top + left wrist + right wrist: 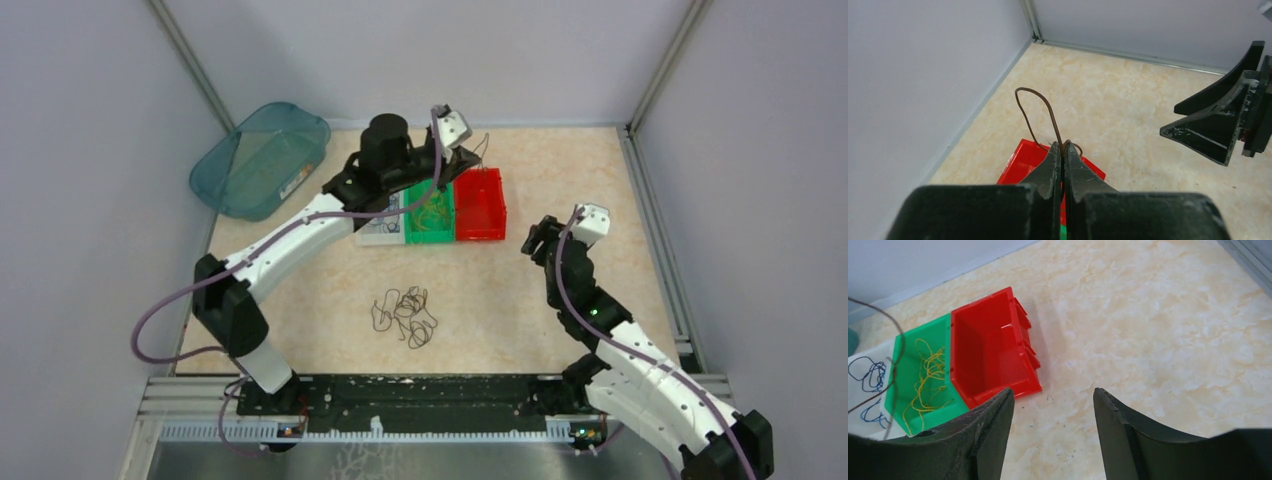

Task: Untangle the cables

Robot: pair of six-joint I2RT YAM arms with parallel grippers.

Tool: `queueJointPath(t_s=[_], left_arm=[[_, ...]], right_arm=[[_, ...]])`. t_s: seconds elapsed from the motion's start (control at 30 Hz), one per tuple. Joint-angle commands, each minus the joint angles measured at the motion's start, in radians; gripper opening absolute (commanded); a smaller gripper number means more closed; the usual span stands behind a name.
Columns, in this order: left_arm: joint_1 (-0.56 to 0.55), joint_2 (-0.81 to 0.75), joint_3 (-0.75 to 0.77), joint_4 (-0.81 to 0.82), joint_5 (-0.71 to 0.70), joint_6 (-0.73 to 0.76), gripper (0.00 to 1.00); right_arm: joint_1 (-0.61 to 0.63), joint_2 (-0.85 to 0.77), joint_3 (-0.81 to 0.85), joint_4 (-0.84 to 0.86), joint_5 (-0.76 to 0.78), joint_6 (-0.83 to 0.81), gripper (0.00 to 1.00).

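Left wrist view: left gripper (1063, 146) pinches a brown wire (1045, 100) above the red bin (1020, 162) near the table's far edge; right gripper (1053, 392) stands open.

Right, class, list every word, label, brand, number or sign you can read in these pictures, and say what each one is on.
Readable text: none in any of the three views.
White sticker on the blue-green tub: something may be printed on it, but it is too small and blurred to read.
Red bin and green bin: no print shows on them.
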Motion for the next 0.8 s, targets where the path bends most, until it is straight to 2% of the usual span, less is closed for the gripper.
queueJointPath(t_s=[0.0,0.17,0.3,0.6,0.77], left_arm=[[0.002,0.135,0.106,0.004,0.055,-0.041,0.00],[0.014,0.319,0.268,-0.036,0.114,-0.027,0.00],[0.032,0.434,0.328,0.003,0.117,-0.042,0.00],[0.088,0.570,0.355,0.090,0.023,-0.080,0.00],[0.089,0.616,0.367,0.099,-0.083,-0.063,0.00]], right_arm=[[-0.071,0.044,-0.007,0.070,-0.093,0.012,0.60],[-0.121,0.085,-0.016,0.150,-0.152,0.000,0.60],[-0.150,0.125,-0.014,0.192,-0.176,-0.014,0.59],[-0.218,0.229,-0.006,0.268,-0.273,-0.011,0.57],[-0.221,0.271,-0.007,0.291,-0.311,0.014,0.54]])
